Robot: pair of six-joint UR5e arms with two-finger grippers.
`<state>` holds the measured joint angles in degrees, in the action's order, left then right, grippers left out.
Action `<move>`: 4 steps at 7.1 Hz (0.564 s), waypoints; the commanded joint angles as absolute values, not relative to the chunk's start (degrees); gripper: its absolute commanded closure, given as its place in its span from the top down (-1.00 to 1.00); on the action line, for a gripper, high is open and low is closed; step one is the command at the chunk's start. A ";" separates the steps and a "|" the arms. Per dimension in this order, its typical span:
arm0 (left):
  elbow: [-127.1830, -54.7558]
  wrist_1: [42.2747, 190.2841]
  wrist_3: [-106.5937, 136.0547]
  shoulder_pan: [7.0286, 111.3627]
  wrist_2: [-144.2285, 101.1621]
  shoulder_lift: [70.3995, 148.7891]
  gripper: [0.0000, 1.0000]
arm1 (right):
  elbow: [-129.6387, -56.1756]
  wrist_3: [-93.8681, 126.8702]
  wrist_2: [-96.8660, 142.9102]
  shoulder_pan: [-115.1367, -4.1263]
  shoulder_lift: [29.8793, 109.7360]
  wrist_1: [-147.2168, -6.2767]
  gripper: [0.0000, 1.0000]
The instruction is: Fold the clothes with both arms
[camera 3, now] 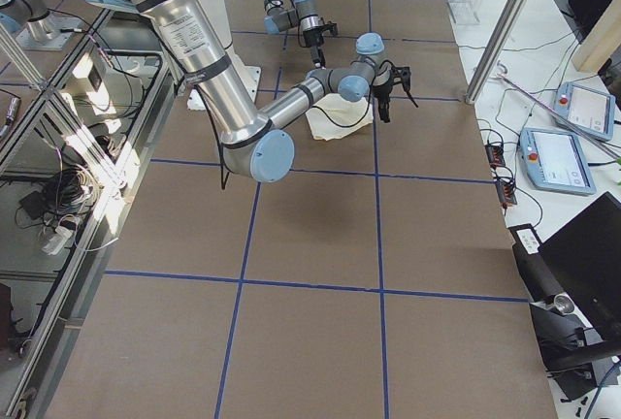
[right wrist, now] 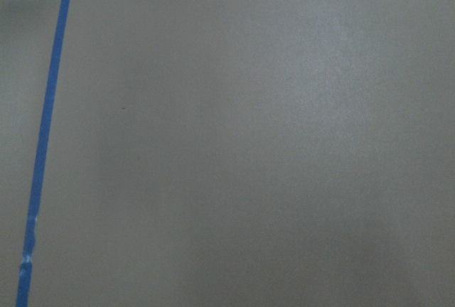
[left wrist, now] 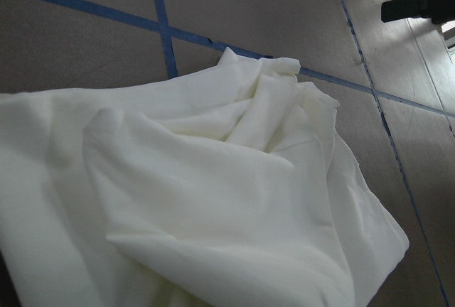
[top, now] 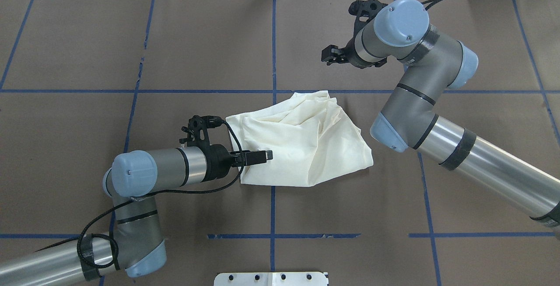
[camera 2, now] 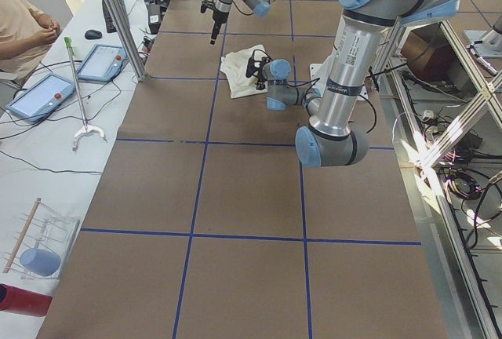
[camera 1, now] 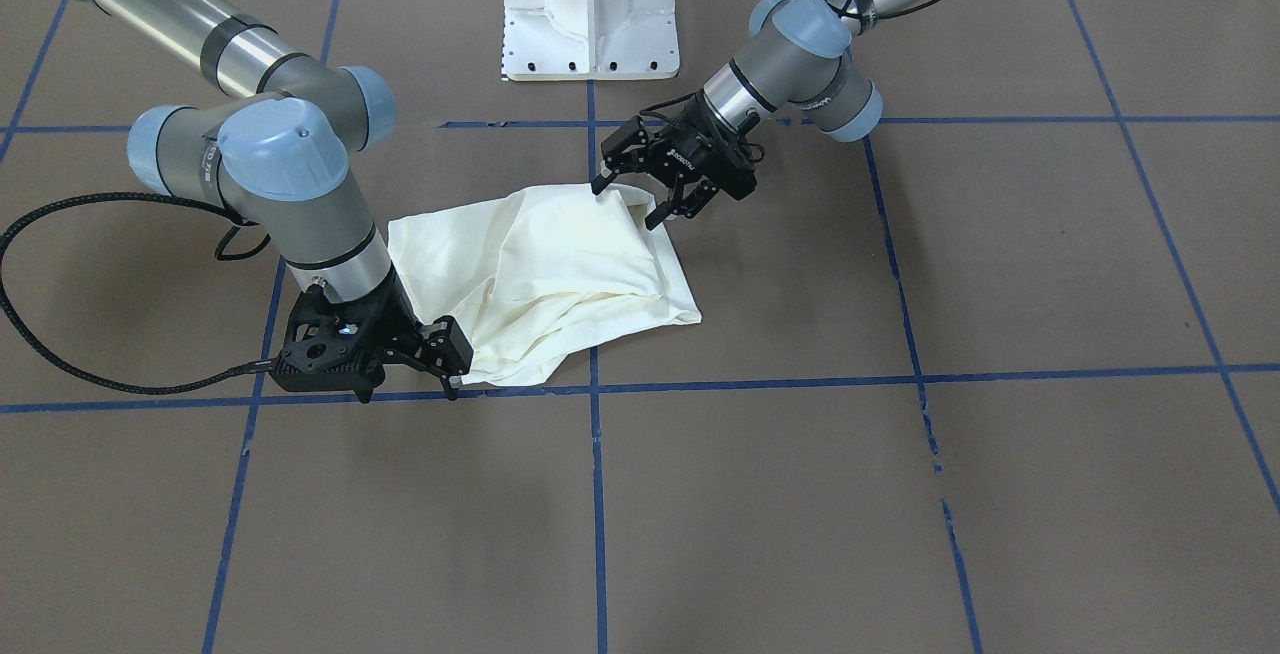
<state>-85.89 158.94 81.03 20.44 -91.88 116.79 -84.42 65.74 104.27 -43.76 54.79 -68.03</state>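
The cream T-shirt [camera 1: 560,264] lies crumpled in a loose heap on the brown table, and its print is hidden. It also shows in the overhead view [top: 302,141] and fills the left wrist view [left wrist: 213,200]. My left gripper [camera 1: 630,199] is open and hovers just over the shirt's edge nearest the robot, holding nothing; it also shows in the overhead view [top: 262,157]. My right gripper [camera 1: 410,389] points down at the table beside the shirt's far corner, open and empty. In the overhead view it [top: 334,55] stands beyond the shirt. The right wrist view shows only bare table and tape.
Blue tape lines [camera 1: 595,494] form a grid on the table. The white pedestal base [camera 1: 590,14] stands at the robot's side. In the exterior left view a side bench holds tablets [camera 2: 43,92], and a person [camera 2: 23,17] sits there.
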 commanded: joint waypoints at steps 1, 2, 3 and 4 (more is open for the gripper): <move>-85.87 159.87 85.94 18.29 -91.23 116.98 1.00 | -84.64 65.74 104.24 -43.77 55.02 -68.03 1.00; -85.96 159.96 86.30 16.98 -91.14 117.42 1.00 | -84.64 65.74 104.24 -43.77 55.11 -68.03 1.00; -86.04 161.70 86.40 15.83 -91.14 117.51 1.00 | -84.64 65.74 104.24 -43.77 55.11 -68.03 1.00; -85.87 164.68 86.40 15.30 -91.49 117.25 1.00 | -84.64 65.74 104.24 -43.77 55.11 -68.03 1.00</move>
<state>-85.95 161.85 86.21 16.26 -91.24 117.35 -84.63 65.74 104.24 -43.77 55.09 -68.03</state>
